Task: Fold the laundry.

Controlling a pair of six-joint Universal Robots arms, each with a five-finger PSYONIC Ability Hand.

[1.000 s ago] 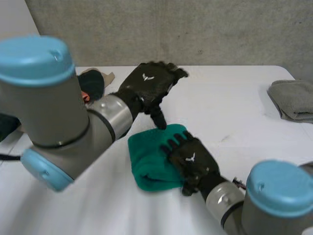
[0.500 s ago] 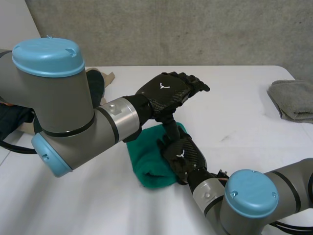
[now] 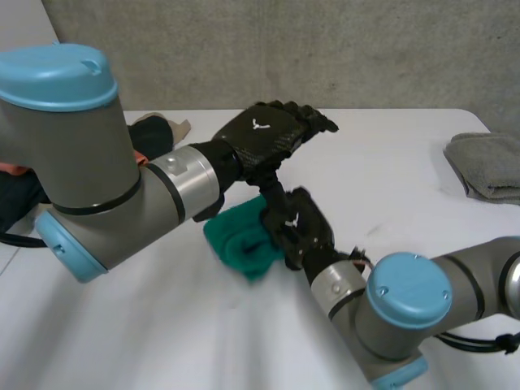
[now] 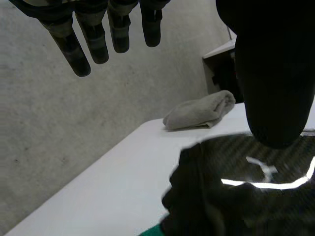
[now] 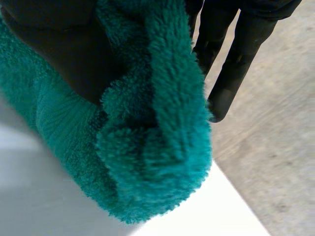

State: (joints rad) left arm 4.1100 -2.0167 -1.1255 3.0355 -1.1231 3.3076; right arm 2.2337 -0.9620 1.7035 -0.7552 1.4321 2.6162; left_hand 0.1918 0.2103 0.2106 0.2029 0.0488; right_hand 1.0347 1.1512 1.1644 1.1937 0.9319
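Observation:
A folded green towel (image 3: 238, 244) lies bunched at the table's middle. My right hand (image 3: 297, 229) is curled on the towel's right edge, shut on it. In the right wrist view the green towel (image 5: 147, 142) is squeezed between the thumb and the fingers (image 5: 230, 64). My left hand (image 3: 268, 136) hovers open just above the right hand, fingers straight, holding nothing. In the left wrist view its fingers (image 4: 78, 46) point past the back of the right hand (image 4: 246, 189) below its palm.
A folded grey towel (image 3: 487, 166) rests at the table's far right edge, also the grey towel (image 4: 199, 111) beyond the left hand's fingertips. Dark and orange clothes (image 3: 153, 140) lie piled at the back left. A grey wall stands behind the table.
My right hand has gone from flat on the towel to curled round its right edge, bunching it and dragging it towards the back of the table. The left hand stays open above.

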